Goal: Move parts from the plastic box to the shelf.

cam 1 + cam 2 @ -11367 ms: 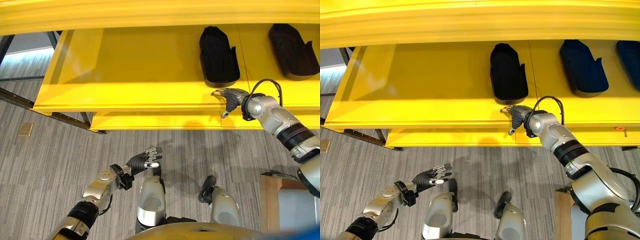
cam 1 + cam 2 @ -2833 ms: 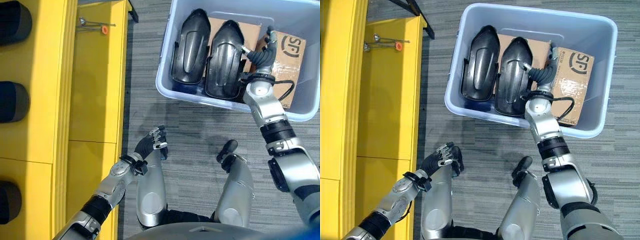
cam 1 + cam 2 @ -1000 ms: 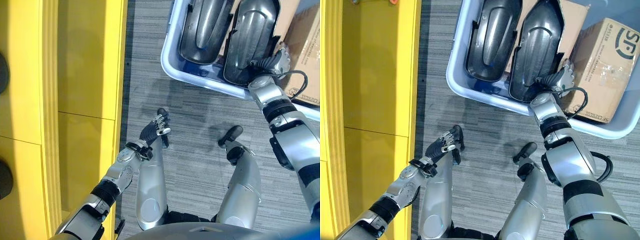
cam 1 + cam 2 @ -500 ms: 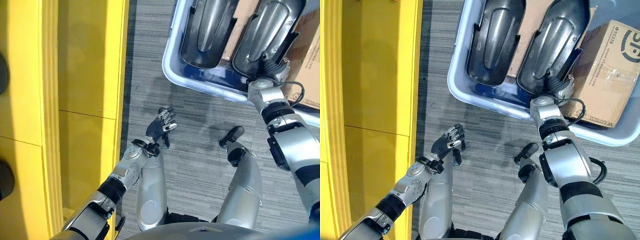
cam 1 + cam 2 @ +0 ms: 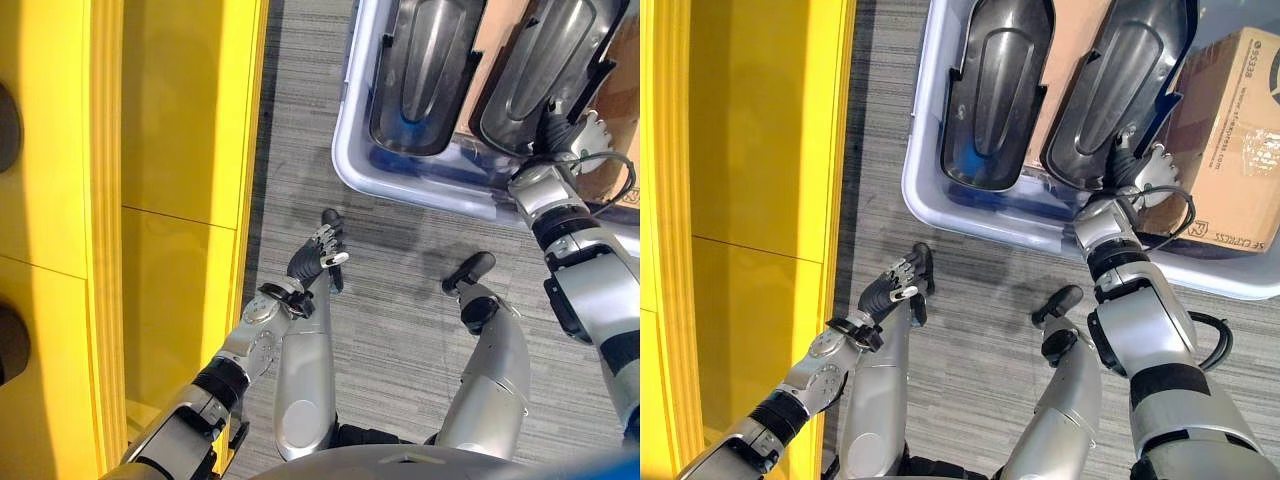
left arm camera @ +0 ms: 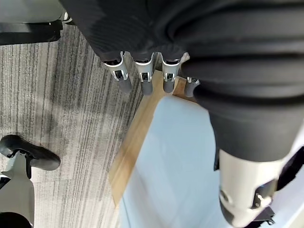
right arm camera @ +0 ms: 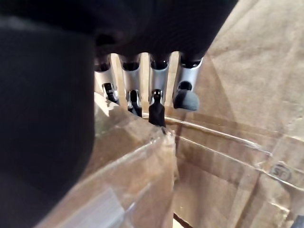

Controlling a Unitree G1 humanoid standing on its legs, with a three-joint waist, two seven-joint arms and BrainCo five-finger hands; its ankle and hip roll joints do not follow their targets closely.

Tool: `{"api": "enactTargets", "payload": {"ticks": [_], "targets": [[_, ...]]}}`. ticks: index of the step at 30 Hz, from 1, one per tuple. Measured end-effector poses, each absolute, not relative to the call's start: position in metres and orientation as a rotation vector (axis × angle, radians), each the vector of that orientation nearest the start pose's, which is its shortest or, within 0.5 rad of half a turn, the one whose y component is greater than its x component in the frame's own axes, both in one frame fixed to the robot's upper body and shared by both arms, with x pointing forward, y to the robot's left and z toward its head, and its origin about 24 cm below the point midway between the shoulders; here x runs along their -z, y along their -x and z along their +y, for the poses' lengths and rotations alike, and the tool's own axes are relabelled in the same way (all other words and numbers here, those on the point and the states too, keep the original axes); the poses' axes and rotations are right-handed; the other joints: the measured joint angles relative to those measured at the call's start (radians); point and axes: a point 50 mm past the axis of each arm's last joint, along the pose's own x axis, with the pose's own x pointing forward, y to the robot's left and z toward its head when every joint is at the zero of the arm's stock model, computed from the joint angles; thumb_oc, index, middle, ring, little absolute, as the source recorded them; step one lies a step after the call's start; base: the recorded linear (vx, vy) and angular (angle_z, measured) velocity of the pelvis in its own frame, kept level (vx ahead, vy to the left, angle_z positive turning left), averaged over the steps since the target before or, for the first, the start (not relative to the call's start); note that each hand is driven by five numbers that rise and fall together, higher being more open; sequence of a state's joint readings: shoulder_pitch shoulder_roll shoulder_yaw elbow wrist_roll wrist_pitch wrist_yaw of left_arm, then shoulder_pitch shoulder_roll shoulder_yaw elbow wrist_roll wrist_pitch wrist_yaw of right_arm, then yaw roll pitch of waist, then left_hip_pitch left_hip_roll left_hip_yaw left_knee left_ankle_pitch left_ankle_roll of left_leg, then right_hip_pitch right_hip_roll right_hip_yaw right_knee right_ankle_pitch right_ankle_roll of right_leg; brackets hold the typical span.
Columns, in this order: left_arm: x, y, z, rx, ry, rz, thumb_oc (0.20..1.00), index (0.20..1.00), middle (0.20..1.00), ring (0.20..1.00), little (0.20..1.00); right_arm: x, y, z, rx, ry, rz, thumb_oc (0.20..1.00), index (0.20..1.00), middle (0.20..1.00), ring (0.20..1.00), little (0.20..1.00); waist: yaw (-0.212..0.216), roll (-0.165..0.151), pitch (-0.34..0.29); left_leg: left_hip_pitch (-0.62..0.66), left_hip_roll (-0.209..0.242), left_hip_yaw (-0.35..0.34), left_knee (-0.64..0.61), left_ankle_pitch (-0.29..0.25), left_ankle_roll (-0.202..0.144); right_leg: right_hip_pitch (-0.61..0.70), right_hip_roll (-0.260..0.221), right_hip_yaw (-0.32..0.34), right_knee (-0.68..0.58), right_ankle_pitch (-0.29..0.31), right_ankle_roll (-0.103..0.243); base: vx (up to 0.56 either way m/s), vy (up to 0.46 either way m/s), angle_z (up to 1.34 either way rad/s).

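A pale blue plastic box (image 5: 930, 215) stands on the floor and holds two black moulded parts side by side, the left part (image 5: 995, 90) and the right part (image 5: 1120, 85). My right hand (image 5: 1143, 165) reaches over the box's near rim to the lower end of the right part. Its fingers (image 7: 156, 104) curl over a cardboard box (image 5: 1240, 140) and hold nothing that I can see. My left hand (image 5: 890, 290) hangs open above the carpet, well short of the box. The yellow shelf (image 5: 750, 150) runs along the left.
Two dark parts (image 5: 8, 345) rest on the shelf at its far left edge. Grey carpet lies between the shelf and the box. The cardboard box fills the right side of the plastic box. A pale board with a wooden edge (image 6: 156, 166) lies below my left hand.
Earlier my right hand was at the shelf; since then I have turned to the box. In the last second the view has shifted slightly, and the right hand stays at the right part's lower end.
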State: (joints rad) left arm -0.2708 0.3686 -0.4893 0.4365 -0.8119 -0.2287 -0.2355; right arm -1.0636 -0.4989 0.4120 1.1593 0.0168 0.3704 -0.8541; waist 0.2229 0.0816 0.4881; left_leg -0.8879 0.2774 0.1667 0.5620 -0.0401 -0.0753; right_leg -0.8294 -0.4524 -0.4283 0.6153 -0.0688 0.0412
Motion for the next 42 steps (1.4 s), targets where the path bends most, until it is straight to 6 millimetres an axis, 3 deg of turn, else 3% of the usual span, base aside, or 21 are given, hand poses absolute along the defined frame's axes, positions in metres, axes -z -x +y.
{"api": "enactTargets", "payload": {"ticks": [3, 7, 15, 22, 29, 31, 33, 34, 37, 42], "targets": [[-0.009, -0.277, 0.134, 0.474, 0.316, 0.128, 1.000, 1.000, 1.000, 1.000, 1.000, -0.124, -0.377, -0.265, 0.934, 0.901, 0.169, 0.200, 0.200, 0.200, 0.200, 0.200, 0.001, 0.001, 0.000, 0.072, 0.002, 0.017, -0.025, 0.000, 0.000, 0.064, 0.008, 0.001, -0.031, 0.007, 0.010, -0.01, -0.072, -0.06], [-0.009, -0.275, 0.142, 0.490, 0.294, 0.123, 1.000, 1.000, 1.000, 1.000, 1.000, -0.108, -0.372, -0.256, 0.930, 0.858, 0.112, 0.200, 0.200, 0.200, 0.200, 0.200, -0.014, 0.002, 0.004, 0.198, 0.004, 0.043, -0.052, -0.005, 0.000, 0.177, 0.017, 0.005, -0.071, 0.018, 0.021, 0.01, -0.071, -0.11], [-0.004, -0.269, 0.163, 0.461, 0.263, 0.168, 1.000, 1.000, 1.000, 1.000, 1.000, -0.154, -0.375, -0.280, 1.030, 0.925, -0.054, 0.200, 0.200, 0.200, 0.200, 0.200, -0.028, 0.005, 0.000, 0.370, 0.006, 0.076, -0.107, -0.009, -0.004, 0.325, 0.039, 0.019, -0.133, 0.028, 0.031, 0.04, -0.013, -0.10], [0.006, -0.258, 0.167, 0.458, 0.281, 0.237, 1.000, 1.000, 1.000, 1.000, 1.000, -0.186, -0.372, -0.300, 1.092, 0.969, -0.118, 0.200, 0.200, 0.200, 0.200, 0.200, -0.014, 0.011, 0.001, 0.498, -0.003, 0.098, -0.127, -0.012, -0.012, 0.439, 0.038, 0.022, -0.145, 0.031, 0.042, 0.07, -0.015, -0.02], [0.016, -0.243, 0.177, 0.465, 0.284, 0.278, 1.000, 1.000, 1.000, 1.000, 1.000, -0.188, -0.375, -0.302, 1.037, 0.915, -0.094, 0.200, 0.200, 0.200, 0.200, 0.200, -0.011, 0.016, -0.013, 0.599, -0.007, 0.098, -0.193, -0.005, -0.021, 0.544, 0.051, -0.006, -0.202, 0.035, 0.051, 0.05, -0.016, 0.02], [0.018, -0.241, 0.178, 0.462, 0.286, 0.287, 1.000, 1.000, 1.000, 1.000, 1.000, -0.180, -0.376, -0.300, 0.987, 0.900, -0.054, 0.203, 0.203, 0.203, 0.203, 0.203, -0.012, 0.019, -0.015, 0.617, -0.008, 0.100, -0.203, 0.002, -0.024, 0.565, 0.061, -0.006, -0.220, 0.045, 0.053, 0.07, 0.005, -0.02], [0.019, -0.240, 0.178, 0.461, 0.287, 0.292, 1.000, 1.000, 1.000, 1.000, 1.000, -0.168, -0.378, -0.293, 0.918, 0.896, -0.023, 0.893, 0.893, 0.893, 0.893, 0.893, -0.013, 0.022, -0.020, 0.658, -0.012, 0.102, -0.223, 0.003, -0.026, 0.602, 0.068, -0.008, -0.240, 0.049, 0.055, 0.07, 0.004, -0.06], [0.020, -0.240, 0.177, 0.461, 0.290, 0.298, 1.000, 1.000, 1.000, 1.000, 1.000, -0.159, -0.378, -0.290, 0.887, 0.899, -0.010, 1.000, 1.000, 1.000, 1.000, 1.000, -0.013, 0.021, -0.039, 0.663, -0.014, 0.104, -0.230, 0.004, -0.026, 0.605, 0.068, -0.008, -0.247, 0.050, 0.057, 0.06, 0.001, -0.02], [0.019, -0.242, 0.176, 0.465, 0.289, 0.297, 1.000, 1.000, 1.000, 1.000, 1.000, -0.138, -0.377, -0.279, 0.804, 0.909, 0.033, 1.000, 1.000, 1.000, 1.000, 1.000, -0.017, 0.023, -0.076, 0.665, -0.016, 0.111, -0.234, 0.004, -0.026, 0.606, 0.068, -0.011, -0.248, 0.051, 0.058, 0.01, 0.001, 0.00], [0.023, -0.240, 0.176, 0.472, 0.292, 0.318, 1.000, 1.000, 1.000, 1.000, 1.000, -0.114, -0.373, -0.272, 0.738, 0.922, 0.084, 1.000, 1.000, 1.000, 1.000, 1.000, -0.018, 0.023, -0.083, 0.675, -0.014, 0.119, -0.234, 0.004, -0.026, 0.606, 0.068, -0.001, -0.247, 0.050, 0.057, 0.05, -0.002, -0.04]]}}
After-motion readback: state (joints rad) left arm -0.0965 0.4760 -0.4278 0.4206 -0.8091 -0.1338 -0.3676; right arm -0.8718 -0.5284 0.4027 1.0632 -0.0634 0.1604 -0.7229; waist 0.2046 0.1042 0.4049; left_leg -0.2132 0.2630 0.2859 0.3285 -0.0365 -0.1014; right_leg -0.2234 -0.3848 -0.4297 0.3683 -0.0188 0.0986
